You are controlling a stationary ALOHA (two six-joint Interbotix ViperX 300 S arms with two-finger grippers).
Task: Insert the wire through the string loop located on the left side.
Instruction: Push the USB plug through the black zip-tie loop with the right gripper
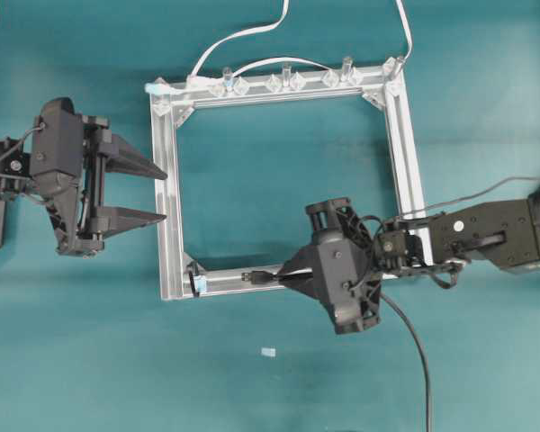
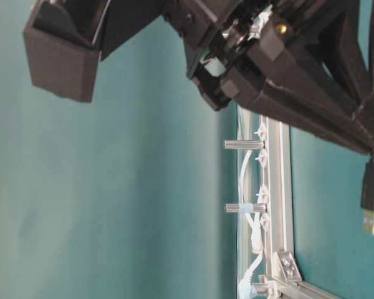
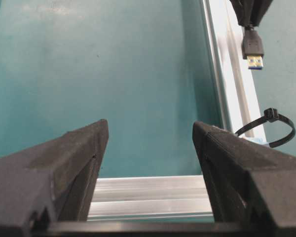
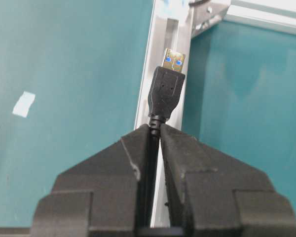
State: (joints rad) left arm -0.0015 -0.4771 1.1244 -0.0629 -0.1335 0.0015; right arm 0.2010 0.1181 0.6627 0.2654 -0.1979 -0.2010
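Observation:
The wire's black plug (image 1: 255, 277) with its gold tip (image 4: 173, 59) sticks out of my right gripper (image 1: 283, 273), which is shut on the wire just behind the plug. The plug hovers over the silver frame's near rail (image 1: 225, 283), pointing left toward the string loop (image 1: 194, 275) at the frame's near-left corner, a short gap away. In the left wrist view the string loop (image 3: 271, 115) stands up on the rail with the plug (image 3: 252, 44) beyond it. My left gripper (image 1: 162, 193) is open and empty, just outside the frame's left rail (image 1: 167, 234).
A white cable (image 1: 243, 36) runs past metal pegs (image 1: 284, 81) on the frame's far rail. The wire's black cable (image 1: 414, 342) trails off toward the near edge. A small white tape scrap (image 1: 268, 352) lies on the teal table in front of the frame.

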